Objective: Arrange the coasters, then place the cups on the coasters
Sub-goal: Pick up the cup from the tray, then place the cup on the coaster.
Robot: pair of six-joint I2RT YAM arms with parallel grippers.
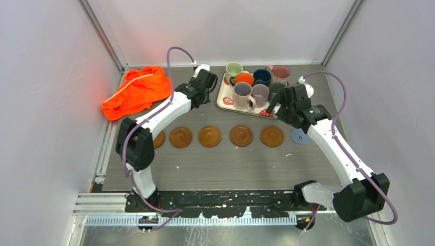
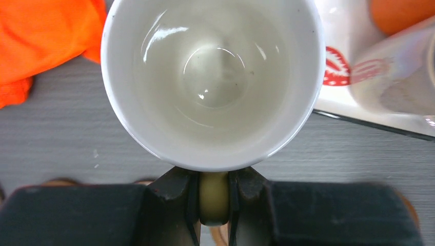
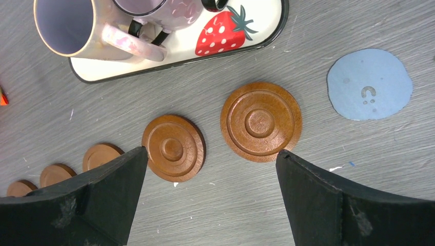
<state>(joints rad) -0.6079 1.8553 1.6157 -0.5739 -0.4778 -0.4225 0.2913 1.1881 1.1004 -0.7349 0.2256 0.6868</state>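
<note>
Grey wood-grain table (image 1: 225,164) inside a booth with plain pale walls (image 1: 46,102), metal frame posts (image 1: 102,36) in the far corners, arm bases on a black rail at the near edge. Crumpled orange cloth (image 1: 137,91) lies far left. White strawberry-print tray (image 1: 221,98) sits far centre, holding the other cups (image 1: 242,94): pale green, orange, navy, speckled pink, lilac-grey and more, packed close; a dark one is partly hidden behind the right arm. Left gripper (image 2: 214,184) is pinched on the handle of the cream cup (image 2: 213,77), fingers pressed against both sides of it, cup mouth facing the wrist camera, over bare table just left of the tray and right of the cloth; can't tell if it touches the surface. Right gripper (image 3: 209,156) is spread wide, holding nothing, above the right end of the coaster row near the tray's near right corner. Five brown coasters (image 1: 210,136) lie in a left-right line mid-table, apart from each other, leftmost partly hidden by the left arm. Light-blue coaster (image 1: 300,136) lies at the right end of the line
</note>
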